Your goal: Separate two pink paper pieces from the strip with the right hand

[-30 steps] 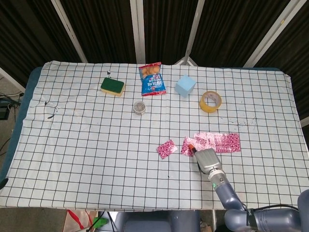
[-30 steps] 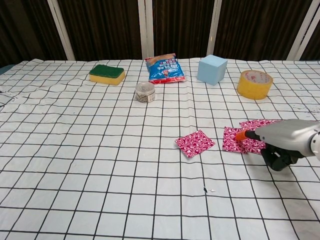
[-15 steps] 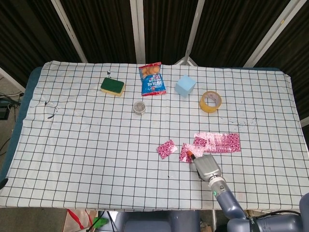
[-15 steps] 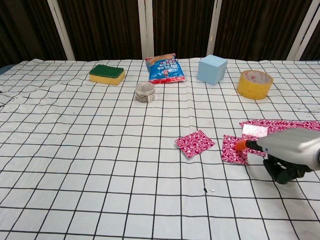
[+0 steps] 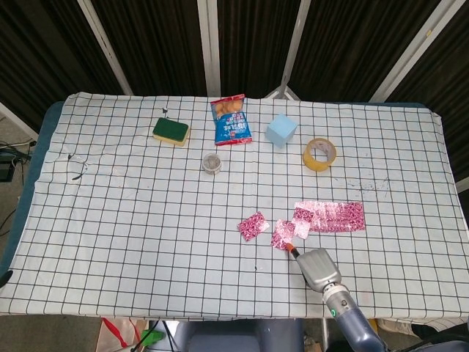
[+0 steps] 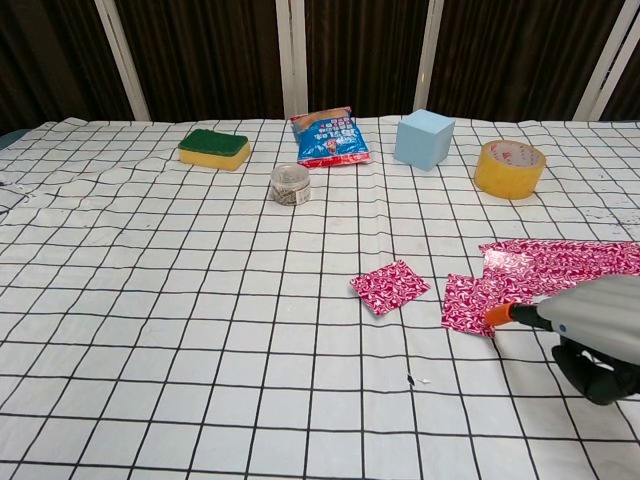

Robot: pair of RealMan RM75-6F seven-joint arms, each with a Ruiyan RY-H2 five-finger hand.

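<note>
Right hand [image 5: 316, 265] is seen at the near edge of the checked tablecloth [image 5: 132, 220], its orange fingertip [image 6: 493, 316] touching the near edge of a pink piece [image 6: 468, 303]. Whether that piece is pinched or only touched cannot be told. The chest view shows dark fingers curled beneath the palm, hidden in the head view. A separate pink piece [image 5: 253, 225] lies just left. The strip [image 5: 333, 215] lies beyond. Farther off stand a small tin [image 5: 212, 163], tape roll [image 5: 320, 153], blue cube [image 5: 281, 130], snack bag [image 5: 231, 119] and sponge [image 5: 171, 131].
</note>
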